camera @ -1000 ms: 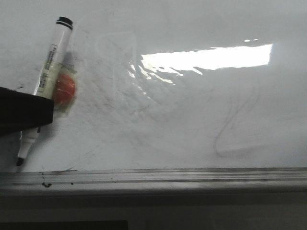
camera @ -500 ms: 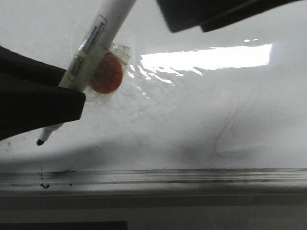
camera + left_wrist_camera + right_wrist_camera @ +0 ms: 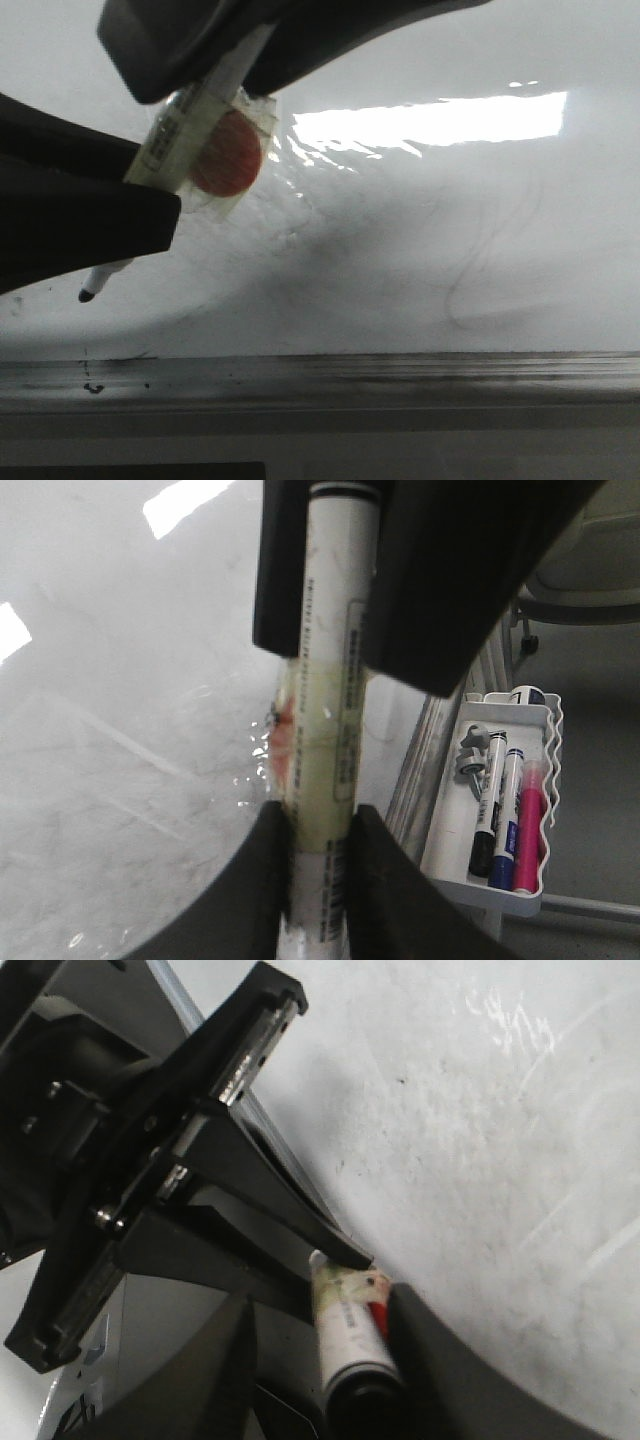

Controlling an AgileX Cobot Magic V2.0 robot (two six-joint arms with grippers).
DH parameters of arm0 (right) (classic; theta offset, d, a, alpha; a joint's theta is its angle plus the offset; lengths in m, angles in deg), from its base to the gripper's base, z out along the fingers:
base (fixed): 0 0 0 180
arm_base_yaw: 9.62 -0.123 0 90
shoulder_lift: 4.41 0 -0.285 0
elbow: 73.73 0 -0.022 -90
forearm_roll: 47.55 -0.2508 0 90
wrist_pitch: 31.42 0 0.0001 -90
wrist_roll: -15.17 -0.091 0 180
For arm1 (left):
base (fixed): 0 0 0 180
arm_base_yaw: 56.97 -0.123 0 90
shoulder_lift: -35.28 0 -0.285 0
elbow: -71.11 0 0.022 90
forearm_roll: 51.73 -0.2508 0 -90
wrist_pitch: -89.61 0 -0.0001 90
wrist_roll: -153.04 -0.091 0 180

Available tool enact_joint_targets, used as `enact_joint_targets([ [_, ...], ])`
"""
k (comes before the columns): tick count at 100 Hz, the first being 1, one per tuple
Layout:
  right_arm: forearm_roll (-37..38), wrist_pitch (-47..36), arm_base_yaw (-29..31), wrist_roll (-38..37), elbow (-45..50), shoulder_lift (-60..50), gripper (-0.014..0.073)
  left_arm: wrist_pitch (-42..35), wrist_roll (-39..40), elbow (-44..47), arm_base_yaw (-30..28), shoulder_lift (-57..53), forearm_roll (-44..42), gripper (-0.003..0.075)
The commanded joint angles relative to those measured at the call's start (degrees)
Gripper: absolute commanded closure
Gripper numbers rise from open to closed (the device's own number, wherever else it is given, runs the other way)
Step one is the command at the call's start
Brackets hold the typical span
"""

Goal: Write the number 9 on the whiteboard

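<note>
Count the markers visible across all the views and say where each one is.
4. One white marker is held over the whiteboard by the left gripper. Three more stand in the white tray beside the board: black-capped, blue-capped and pink. Others may be hidden.

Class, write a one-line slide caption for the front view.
The left gripper grasps a marker above the smudged whiteboard; no 9 written yet.
</note>
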Motion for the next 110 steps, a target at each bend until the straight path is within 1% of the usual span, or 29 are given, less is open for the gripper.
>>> enact_joint_targets([
  [1,-0.28,-1.92,-0.28,0.27,-2.62,0.19,0.0450,-4.41,0.46,-1.80,-0.14,-0.75,1.13,0.0740],
  [10,-0.28,-2.15,-0.28,0.27,-2.74,0.28,0.0622,-4.41,0.46,-1.80,-0.14,-0.75,1.13,0.0735],
  [14,-0.28,-2.39,-0.28,0.27,-2.74,0.28,0.0664,-4.41,0.46,-1.80,-0.14,-0.75,1.13,0.0717],
  [22,-0.28,-2.48,-0.28,0.27,-2.74,0.17,0.0658,-4.41,0.46,-1.80,-0.14,-0.75,1.13,0.0654],
  [23,-0.28,-2.48,-0.28,0.27,-2.74,0.17,0.0658,-4.41,0.46,-1.80,-0.14,-0.75,1.13,0.0634],
  [39,-0.40,-1.47,-0.28,0.27,-2.74,0.17,0.0658,-4.41,1.23,-1.80,-0.14,-0.75,1.51,0.0484],
  [48,-0.58,-1.47,-0.28,-0.02,-2.74,-0.31,0.0657,-2.97,3.03,-1.80,-0.14,-1.84,2.75,0.0433],
  [57,-0.58,-1.24,0.17,-0.02,-2.74,-1.20,0.0657,0.32,3.50,-1.80,-0.14,-4.72,5.06,0.0424],
  [64,-0.58,-0.68,1.16,-0.16,-2.84,-2.09,0.0656,2.38,3.50,-1.80,-0.14,-8.28,9.34,0.0424],
  [70,-0.58,-0.43,2.80,-2.17,-2.84,-3.01,0.0652,3.96,3.50,-1.94,-0.14,-11.49,14.10,0.0424],
  [75,-0.58,-0.54,4.58,-3.68,-2.84,-3.75,0.0652,5.32,3.50,-1.94,-0.14,-13.82,15.99,0.0424],
  [89,-0.24,1.66,9.40,-4.16,-4.46,-5.30,0.0643,9.73,3.50,-1.94,-0.14,-18.13,17.71,0.0424],
  [110,1.92,2.91,14.47,-4.16,-9.38,-5.83,0.0643,10.06,3.50,-1.94,-0.14,-18.79,18.04,0.0425],
])
